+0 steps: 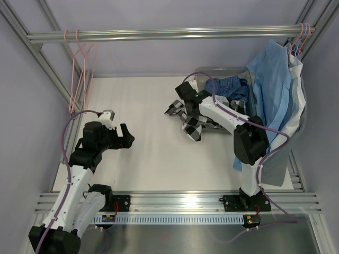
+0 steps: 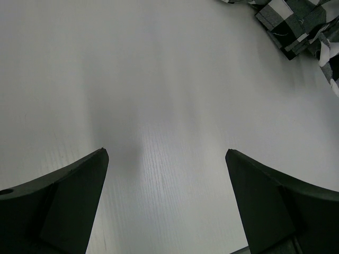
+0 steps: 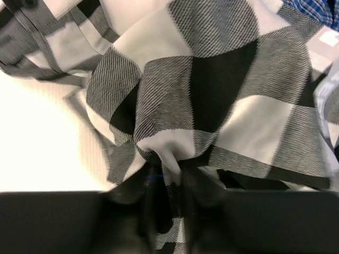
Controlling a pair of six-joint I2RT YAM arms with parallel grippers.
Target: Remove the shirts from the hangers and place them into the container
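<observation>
The black-and-white check shirt (image 1: pixel 192 127) lies crumpled partly in the container, spilling over its left edge onto the white table. My right gripper (image 1: pixel 183 109) is down on it; in the right wrist view the gripper (image 3: pixel 172 180) is shut, pinching a bunched fold of this shirt (image 3: pixel 212 79). The dark blue fine-check shirt (image 1: pixel 233 88) lies inside the clear bin, and a corner of it (image 3: pixel 318 8) shows at the top right. Bare pink hangers (image 1: pixel 79 74) hang from the rail at the left. My left gripper (image 1: pixel 124 136) hovers open over bare table (image 2: pixel 165 153), with the checked shirt (image 2: pixel 296 21) far ahead.
Light blue, white and grey garments (image 1: pixel 275 90) hang on pink hangers (image 1: pixel 302 34) at the right end of the rail (image 1: pixel 169 34), draping beside the container and the right arm. Aluminium frame posts border the table on both sides.
</observation>
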